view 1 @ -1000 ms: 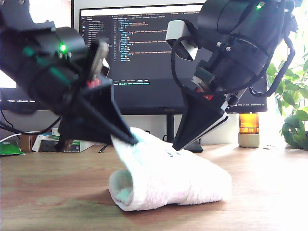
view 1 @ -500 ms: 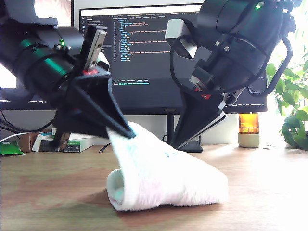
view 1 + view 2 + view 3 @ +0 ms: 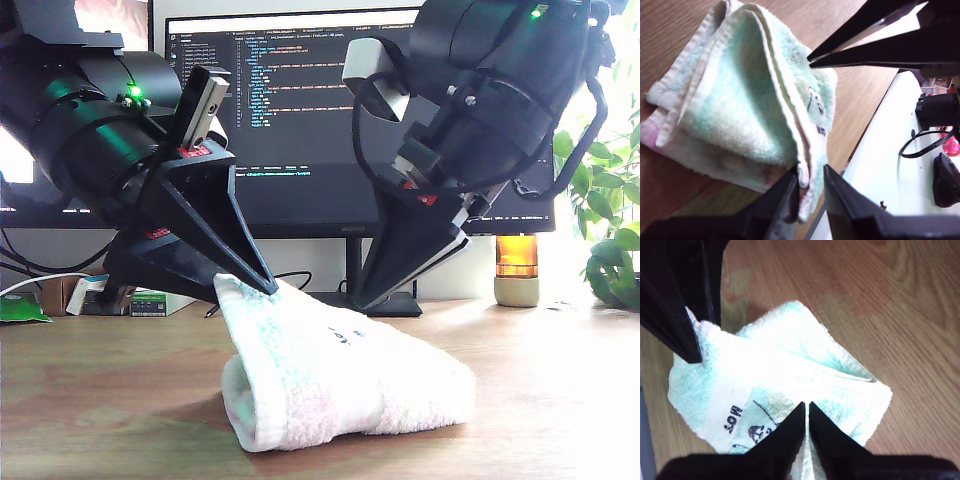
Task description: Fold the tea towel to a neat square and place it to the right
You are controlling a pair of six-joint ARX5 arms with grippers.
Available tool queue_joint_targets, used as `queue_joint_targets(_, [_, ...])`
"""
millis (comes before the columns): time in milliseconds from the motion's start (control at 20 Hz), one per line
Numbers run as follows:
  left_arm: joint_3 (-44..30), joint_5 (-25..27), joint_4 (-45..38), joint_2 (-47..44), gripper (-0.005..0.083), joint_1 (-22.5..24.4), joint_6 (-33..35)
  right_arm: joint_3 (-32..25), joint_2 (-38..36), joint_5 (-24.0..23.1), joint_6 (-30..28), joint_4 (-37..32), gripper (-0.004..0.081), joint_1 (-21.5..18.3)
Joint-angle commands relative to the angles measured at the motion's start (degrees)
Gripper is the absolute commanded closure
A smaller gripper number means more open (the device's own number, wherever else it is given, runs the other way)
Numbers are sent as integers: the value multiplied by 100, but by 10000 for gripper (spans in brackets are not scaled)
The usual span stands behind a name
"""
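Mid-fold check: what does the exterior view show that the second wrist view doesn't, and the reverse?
Exterior view only: the monitor, the plant at its right edge, and the rolled fold at the front of the tea towel.

Second wrist view only: the towel's upper face from above, with its printed drawing and lettering, mere dark specks in the exterior view.

Both: my first gripper and my second gripper, each pinching the towel's raised edge, over the wooden table.

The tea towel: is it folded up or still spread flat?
Folded. The tea towel sits doubled in layers on the table, one edge pinched up by my first gripper and my second gripper.
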State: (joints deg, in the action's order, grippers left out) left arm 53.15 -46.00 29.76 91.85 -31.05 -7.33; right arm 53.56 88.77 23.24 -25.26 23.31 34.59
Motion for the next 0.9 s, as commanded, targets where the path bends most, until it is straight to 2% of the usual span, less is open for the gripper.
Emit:
queue_joint_targets(0, [35, -11, -9, -44, 654, -24, 24, 98, 9, 22, 37, -31, 768, 26])
queue_joint_targets(100, [59, -39, 4, -46, 772, -22, 13, 98, 9, 22, 37, -44, 768, 26])
queue_joint_targets(150, [109, -111, 26, -46, 798, -17, -17, 98, 9, 22, 37, -66, 768, 26])
queue_joint_targets(350, [479, -177, 151, -46, 797, -17, -20, 98, 9, 22, 39, -164, 768, 26])
queue_joint_targets(850, [522, 1451, -28, 4, 797, 131, 446, 98, 9, 24, 46, -256, 766, 33])
